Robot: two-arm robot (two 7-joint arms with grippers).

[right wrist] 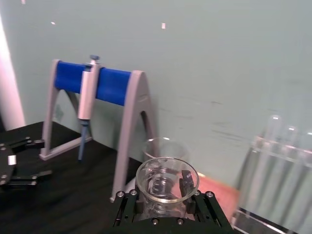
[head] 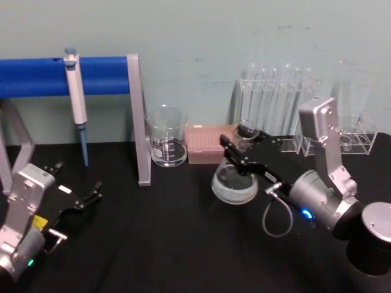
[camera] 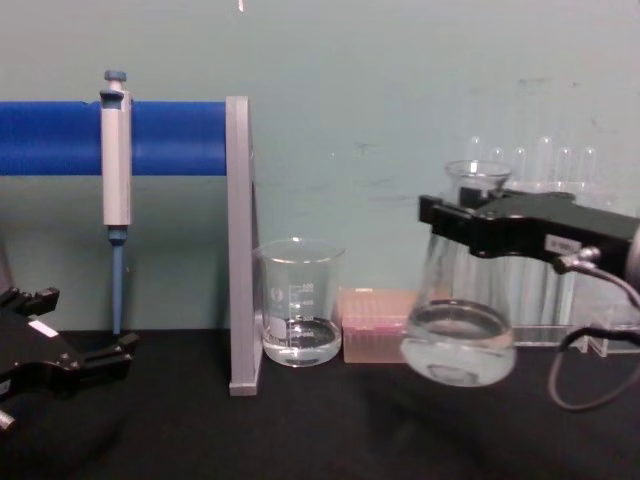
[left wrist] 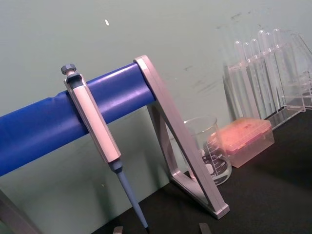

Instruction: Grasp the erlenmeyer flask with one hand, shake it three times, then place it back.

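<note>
- One hand does the work here: the right hand (camera: 480,225) is clamped on the neck of the flask (camera: 458,340), with its black jaws closed on the glass just under the flared mouth.
- The wide base hangs straight below that grip. Seen from the chest, it appears to be clear of the counter (head: 171,244), to the right of the beaker (camera: 298,305) and in front of the pink box (camera: 378,325).
- The flask's long axis runs from mouth to base and is close to upright but not true. The base sits a little to the robot's left of the mouth, and its bottom rim looks tilted.
- A little clear liquid (camera: 458,322) lies in the bottom.
- The left hand (head: 78,182) is held above the left edge of the counter with its fingers spread and nothing in them, well apart from the flask.
- My reading is that the flask is in the lifted part of the task, either being shaken or about to be. The count of shakes cannot be read from this moment.
- Setting it back depends on that axis. The neck has to come upright over the base so the bottom meets the counter flat rather than on one edge.
- The test-tube rack (head: 275,104) stands close behind, so a wide swing backward could clip it.
</note>
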